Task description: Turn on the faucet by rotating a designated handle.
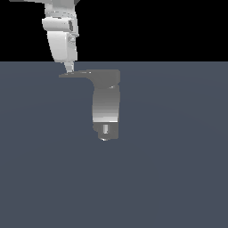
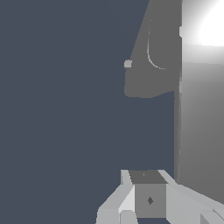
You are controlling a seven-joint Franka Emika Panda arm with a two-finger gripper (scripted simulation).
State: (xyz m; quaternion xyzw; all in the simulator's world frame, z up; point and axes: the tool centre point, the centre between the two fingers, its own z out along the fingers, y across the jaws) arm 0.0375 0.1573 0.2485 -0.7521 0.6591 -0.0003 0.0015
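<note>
You see the faucet (image 1: 106, 107) standing mid-floor (image 1: 178, 178), peg (image 1: 105, 129) on its base. Its handle (image 1: 75, 74) points to the exterior view's left. The gripper (image 1: 69, 67) sits at the handle's tip, fingers (image 2: 148, 199) pressed together, holding nothing.

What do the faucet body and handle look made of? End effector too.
Faucet: looks like brushed or satin metal, grey with a soft light band across the curved body. Handle: same grey, flat and thin, likely metal too. End effector: matte white, plastic-like casing. All simulator renders, so the material is only suggested by shading.
</note>
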